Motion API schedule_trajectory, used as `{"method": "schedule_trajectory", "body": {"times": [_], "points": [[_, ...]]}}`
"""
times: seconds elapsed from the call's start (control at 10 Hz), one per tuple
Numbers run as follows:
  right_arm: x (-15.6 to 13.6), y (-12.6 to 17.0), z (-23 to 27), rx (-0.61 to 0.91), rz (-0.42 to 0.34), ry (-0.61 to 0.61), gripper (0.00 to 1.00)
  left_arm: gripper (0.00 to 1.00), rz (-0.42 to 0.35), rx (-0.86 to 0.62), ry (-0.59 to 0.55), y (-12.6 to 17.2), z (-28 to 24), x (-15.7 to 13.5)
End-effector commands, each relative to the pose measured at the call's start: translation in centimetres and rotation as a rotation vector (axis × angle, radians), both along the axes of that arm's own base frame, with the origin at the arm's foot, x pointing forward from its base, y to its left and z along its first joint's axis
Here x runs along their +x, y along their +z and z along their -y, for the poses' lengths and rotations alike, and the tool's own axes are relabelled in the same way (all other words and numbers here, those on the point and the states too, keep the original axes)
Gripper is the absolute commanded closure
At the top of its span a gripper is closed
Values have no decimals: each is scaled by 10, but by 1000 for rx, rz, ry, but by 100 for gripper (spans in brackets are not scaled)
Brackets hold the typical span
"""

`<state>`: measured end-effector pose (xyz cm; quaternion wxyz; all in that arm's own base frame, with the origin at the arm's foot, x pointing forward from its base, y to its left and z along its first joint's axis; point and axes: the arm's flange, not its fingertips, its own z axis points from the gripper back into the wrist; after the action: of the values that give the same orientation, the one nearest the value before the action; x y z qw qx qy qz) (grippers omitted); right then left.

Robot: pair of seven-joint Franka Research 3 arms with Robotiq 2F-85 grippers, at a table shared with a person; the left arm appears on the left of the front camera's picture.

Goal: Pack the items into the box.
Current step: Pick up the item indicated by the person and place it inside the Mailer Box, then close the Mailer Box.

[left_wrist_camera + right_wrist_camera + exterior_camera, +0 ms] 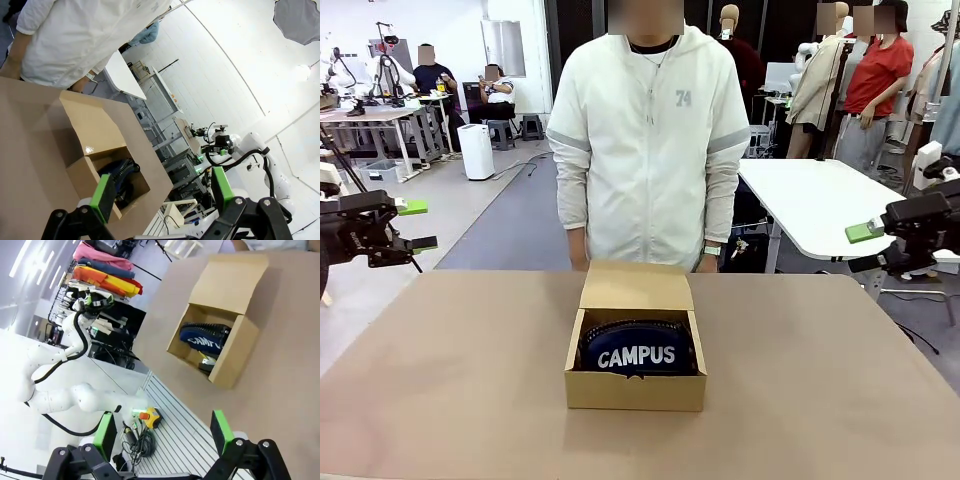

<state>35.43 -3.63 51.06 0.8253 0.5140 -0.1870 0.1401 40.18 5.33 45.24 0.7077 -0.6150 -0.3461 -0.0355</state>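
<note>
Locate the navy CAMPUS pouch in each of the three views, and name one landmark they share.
Front view: pouch low centre, lying inside the open box, lettering facing the camera.
Left wrist view: pouch lower left of centre, a dark shape deep in the box.
Right wrist view: pouch upper right of centre, in the box, lettering tilted.
Shared landmark: the box's raised flap lid, on the side towards the person.

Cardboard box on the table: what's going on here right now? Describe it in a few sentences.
The cardboard box sits with its flap lid open, and the navy CAMPUS pouch lies inside. Nobody is handling anything: the left arm and right arm wait at either side, jaws open and empty, and the person stands behind, arms down.
</note>
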Motion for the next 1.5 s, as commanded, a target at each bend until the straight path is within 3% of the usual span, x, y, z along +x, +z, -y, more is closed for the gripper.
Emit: {"method": "schedule_trajectory", "body": {"times": [0.0, 1.4], "points": [[-2, 5, 8, -3, -21, -4, 0, 0, 13, 4, -14, 0, -2, -3], [-2, 5, 8, -3, -21, -4, 0, 0, 13, 4, -14, 0, -2, -3]]}}
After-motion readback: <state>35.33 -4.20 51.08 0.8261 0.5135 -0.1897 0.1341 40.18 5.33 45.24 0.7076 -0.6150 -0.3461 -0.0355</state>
